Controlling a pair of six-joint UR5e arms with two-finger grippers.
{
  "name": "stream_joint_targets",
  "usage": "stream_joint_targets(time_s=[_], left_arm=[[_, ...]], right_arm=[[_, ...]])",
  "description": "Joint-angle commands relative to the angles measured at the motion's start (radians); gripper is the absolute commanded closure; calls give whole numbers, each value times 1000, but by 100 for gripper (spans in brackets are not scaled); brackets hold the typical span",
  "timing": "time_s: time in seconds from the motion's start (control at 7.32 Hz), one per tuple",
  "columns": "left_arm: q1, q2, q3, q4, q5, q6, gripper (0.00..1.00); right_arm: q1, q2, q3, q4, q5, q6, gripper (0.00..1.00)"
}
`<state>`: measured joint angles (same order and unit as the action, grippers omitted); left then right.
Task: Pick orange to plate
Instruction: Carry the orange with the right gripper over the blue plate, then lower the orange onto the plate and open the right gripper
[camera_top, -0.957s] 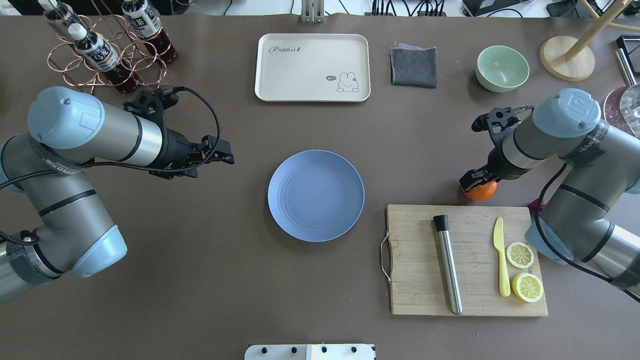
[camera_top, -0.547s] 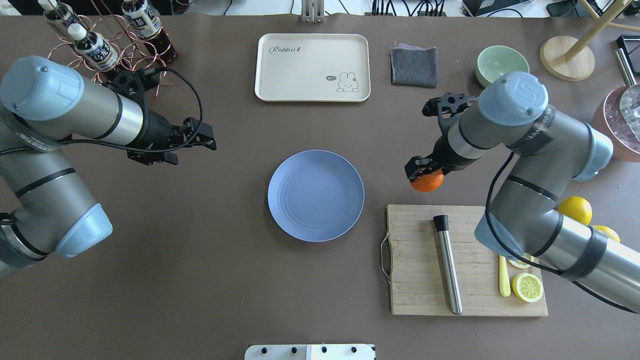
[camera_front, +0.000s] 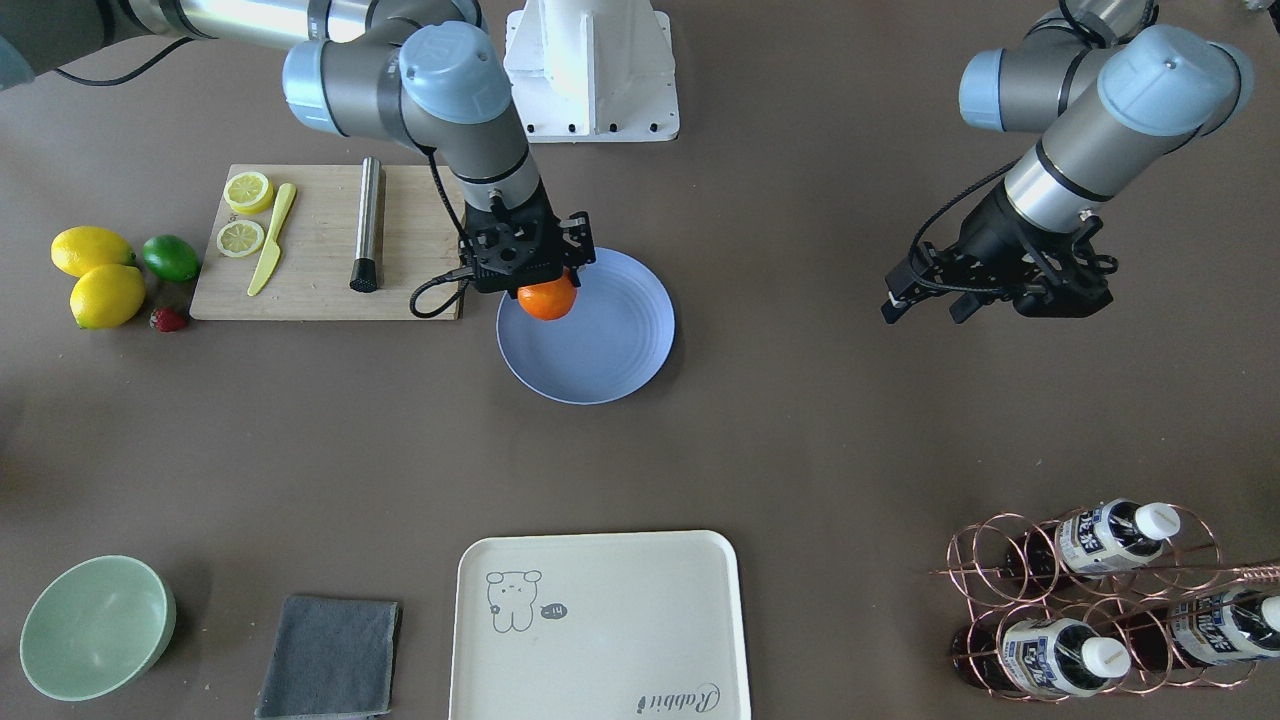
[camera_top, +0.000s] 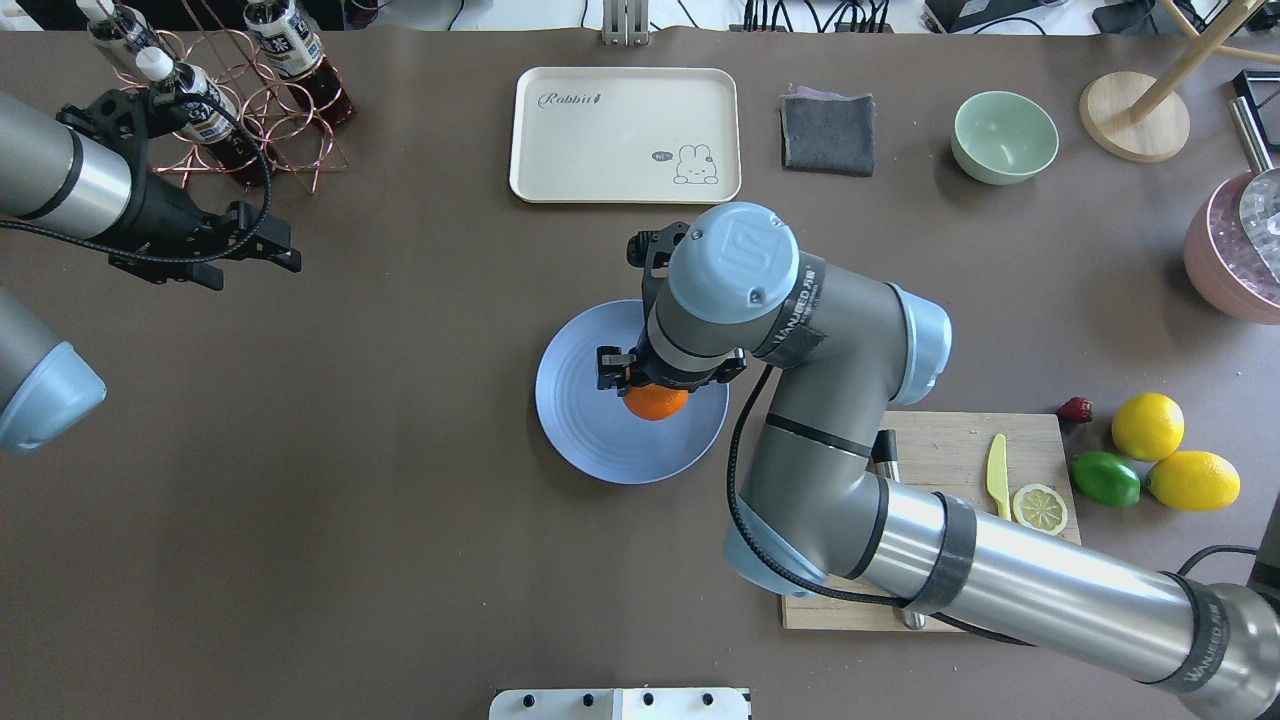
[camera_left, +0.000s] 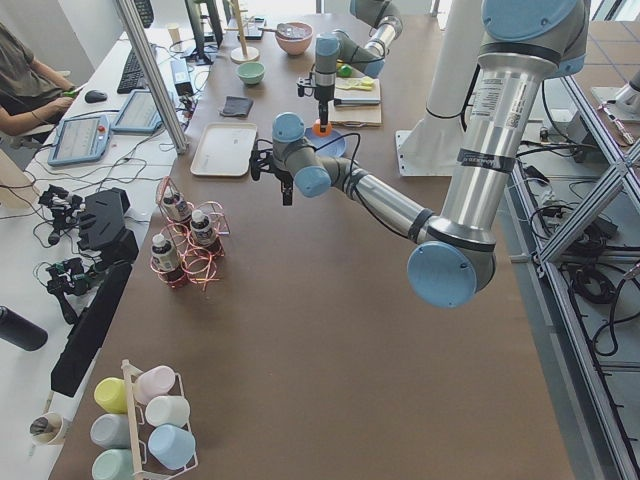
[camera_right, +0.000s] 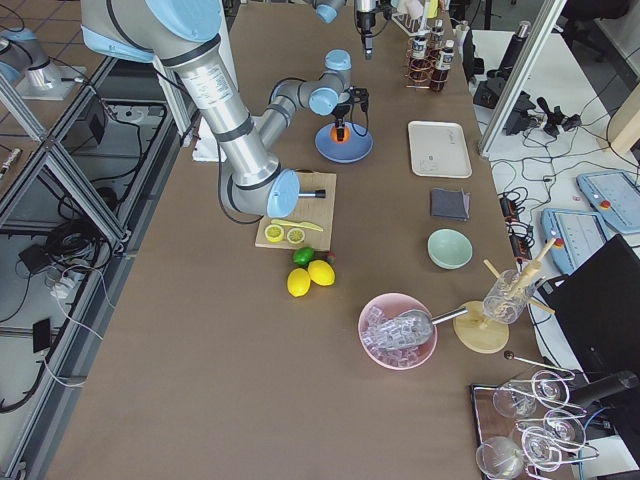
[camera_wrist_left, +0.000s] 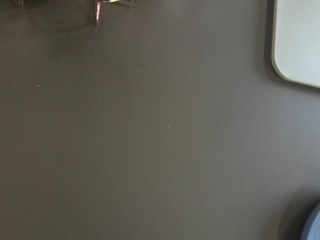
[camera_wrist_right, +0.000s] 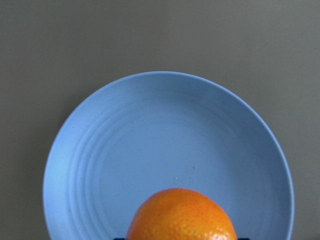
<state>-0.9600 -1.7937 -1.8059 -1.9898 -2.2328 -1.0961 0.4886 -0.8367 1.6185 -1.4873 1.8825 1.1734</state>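
The orange (camera_top: 657, 403) is held in my right gripper (camera_top: 652, 390), which is shut on it, above the periwinkle-blue plate (camera_top: 585, 425). It hangs over the half of the plate nearer the cutting board. The right wrist view looks down on the orange (camera_wrist_right: 181, 215) with the plate (camera_wrist_right: 165, 135) below it; I cannot tell whether they touch. From the front, the orange (camera_front: 547, 299) sits under the right gripper (camera_front: 545, 285) at the plate's (camera_front: 600, 350) edge. My left gripper (camera_top: 280, 250) hovers open and empty far to the plate's left, near the bottle rack.
A wooden cutting board (camera_top: 940, 440) with a yellow knife, two lemon slices and a metal rod lies right of the plate. Two lemons, a lime (camera_top: 1105, 478) and a strawberry lie beyond it. The cream tray (camera_top: 625, 135), grey cloth (camera_top: 827, 132), green bowl (camera_top: 1004, 137) and bottle rack (camera_top: 230, 110) line the far side.
My right arm has swung left with the orange, from beside the cutting board to over the plate. My left arm has drawn back to the left, towards the bottle rack.
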Motion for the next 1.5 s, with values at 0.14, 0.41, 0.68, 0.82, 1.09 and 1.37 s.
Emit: stream_joint_targets(time_s=[0.14,0.41,0.68,0.82,1.09,1.37], left_arm=[[-19,13,-3,-1,-8,27,2],[-19,13,-1,-1,-8,27,2],[-17,13,-1,-1,-7,27,2],[-19,13,-1,-1,-7,27,2],[-17,13,0,-1,-8,28,2],[-20,13,0,0,-8,31,2]], right_arm=[[-19,42,-106,53,-29,12,100],[-22,39,-112,53,-29,14,100],[-27,34,-114,53,-29,14,51],[-28,33,-114,53,-31,14,33],[-35,31,-112,55,-48,17,0],[-28,31,-98,55,-57,15,0]])
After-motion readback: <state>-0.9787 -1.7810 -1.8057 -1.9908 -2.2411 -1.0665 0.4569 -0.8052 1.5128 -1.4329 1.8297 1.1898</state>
